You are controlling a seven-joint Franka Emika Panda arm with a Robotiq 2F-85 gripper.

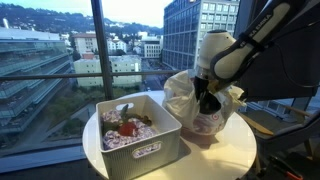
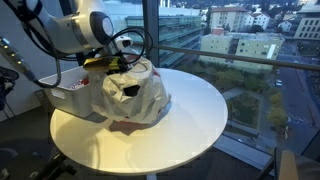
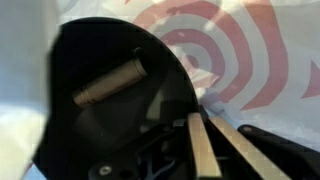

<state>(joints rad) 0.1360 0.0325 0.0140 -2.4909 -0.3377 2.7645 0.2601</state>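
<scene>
Gripper: the gripper (image 1: pixel 207 100) hangs straight down into the mouth of the plastic bag (image 1: pixel 180 95), so the wrist looks at a black, round-edged thing with the printed film behind it
Jaws: closed, the tan pads (image 3: pixel 198 150) pinch the edge of the black thing; I cannot tell whether a fold of film is caught between them too
Plastic bag: white with red rings (image 3: pixel 250 50), slumped open on the round table (image 2: pixel 180 130) and touching the bin; its soft walls gape, leaving room for the fingers
Brown cylinder: the brown cylinder (image 3: pixel 110 82) lies on its side inside the bag, near the fingertips but apart from them, resting against the black, round-edged thing
Bin: the white bin (image 1: pixel 140 150) stands just beside the bag, holding a heap of small items with a red piece (image 1: pixel 127 128) on top
Table edge: the bag sits in from the rim, the bin right at it
</scene>
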